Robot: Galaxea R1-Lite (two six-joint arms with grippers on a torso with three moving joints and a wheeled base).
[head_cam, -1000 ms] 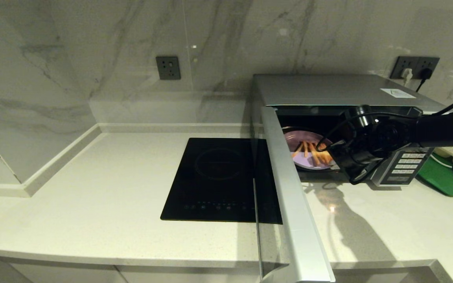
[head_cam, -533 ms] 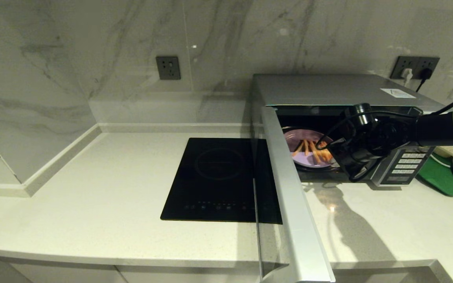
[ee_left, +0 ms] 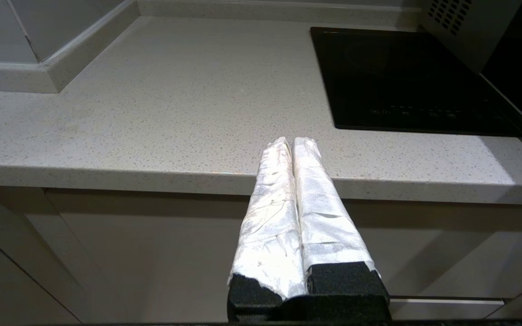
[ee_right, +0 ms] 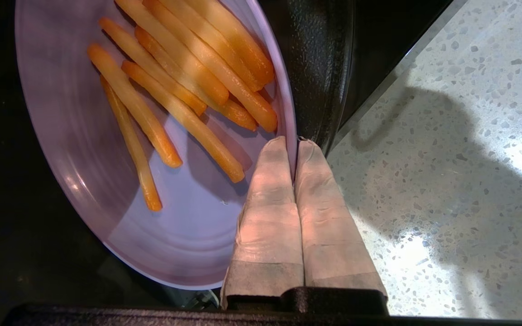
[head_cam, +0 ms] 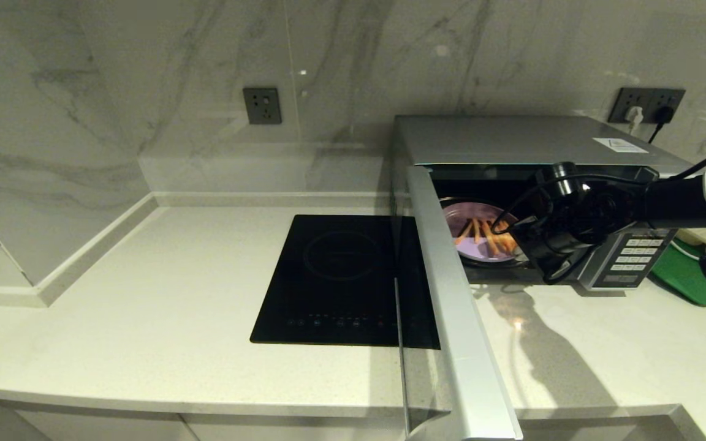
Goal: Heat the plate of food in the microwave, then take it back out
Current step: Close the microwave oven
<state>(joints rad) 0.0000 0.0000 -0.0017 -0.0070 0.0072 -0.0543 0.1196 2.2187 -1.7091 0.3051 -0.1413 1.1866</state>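
Note:
The silver microwave (head_cam: 512,139) stands at the back right with its door (head_cam: 451,294) swung wide open toward me. Inside its dark cavity lies the pale lilac plate of food (head_cam: 478,240) (ee_right: 152,181) with several orange sticks. My right gripper (ee_right: 295,144) reaches into the opening and is shut on the plate's near rim, one finger over it and one under. In the head view the right gripper (head_cam: 521,236) is mostly hidden by its own black wrist. My left gripper (ee_left: 292,144) is shut and empty, parked low before the counter's front edge.
A flat black induction cooktop (head_cam: 344,278) sits left of the open door. A green tray (head_cam: 699,278) lies right of the microwave, by its button panel (head_cam: 632,260). Pale speckled counter (head_cam: 144,318) spreads left. Wall sockets (head_cam: 261,105) are behind.
The right arm has shifted slightly toward the back of the cavity with the plate; the plate sits a touch farther in. The left arm has not moved.

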